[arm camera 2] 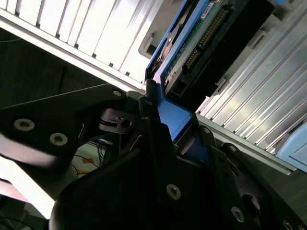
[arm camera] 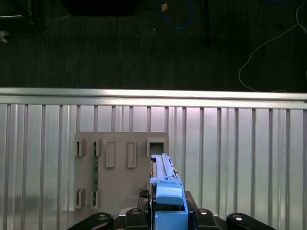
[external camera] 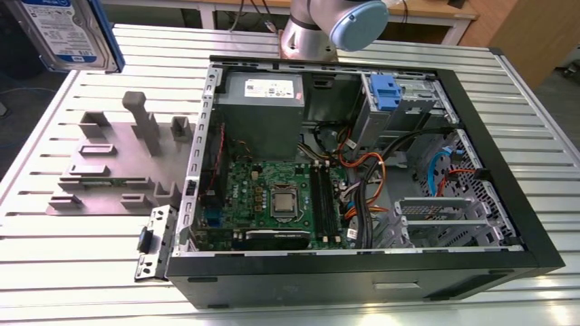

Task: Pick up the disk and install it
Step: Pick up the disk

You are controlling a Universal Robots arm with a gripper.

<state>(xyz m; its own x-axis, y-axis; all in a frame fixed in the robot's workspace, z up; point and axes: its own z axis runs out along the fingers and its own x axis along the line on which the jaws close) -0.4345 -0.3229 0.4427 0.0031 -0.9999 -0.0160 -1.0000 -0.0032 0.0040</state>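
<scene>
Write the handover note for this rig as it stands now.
Gripper: jaws shut on the disk's blue carrier.
Disk: held up in the air at the exterior view's upper left, above the table near the grey holder, outside the case.
Done: the disk is picked up.
Left: install; the disk is not yet in the open case.

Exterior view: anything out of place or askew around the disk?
Nothing looks damaged or spilled. The disk is in the exterior view's upper left, held clear of the grey fixture; in the first wrist view the claw grips its blue carrier. The computer case lies open.
</scene>
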